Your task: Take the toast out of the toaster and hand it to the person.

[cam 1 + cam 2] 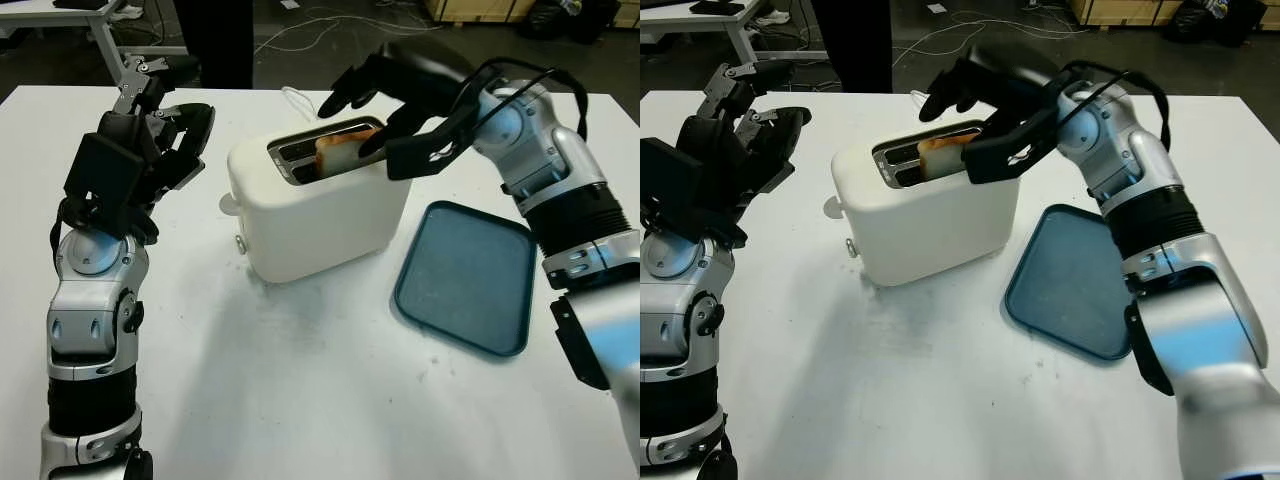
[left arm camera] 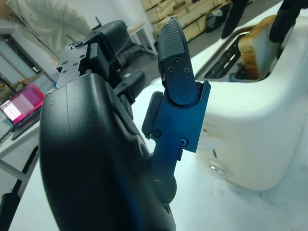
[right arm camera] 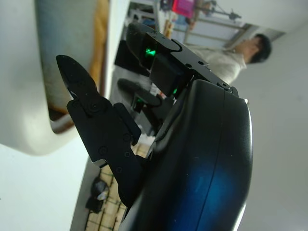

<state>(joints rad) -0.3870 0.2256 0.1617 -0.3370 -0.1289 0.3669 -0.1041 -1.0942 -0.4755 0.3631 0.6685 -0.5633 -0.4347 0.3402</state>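
A white toaster [image 1: 320,215] stands in the middle of the white table. One slice of toast [image 1: 338,150] sticks up out of its near slot; the left wrist view shows this toast [image 2: 257,45] too. My right hand [image 1: 352,125] hovers just over the slot, open, with one finger in front of the slice and the others behind it. No finger visibly closes on the slice. My left hand [image 1: 170,140] is raised to the left of the toaster, open and holding nothing.
A dark blue tray [image 1: 470,275] lies flat on the table to the right of the toaster, under my right forearm. A person [image 3: 243,50] in a light top appears in the right wrist view. Cables and furniture sit beyond the table's far edge.
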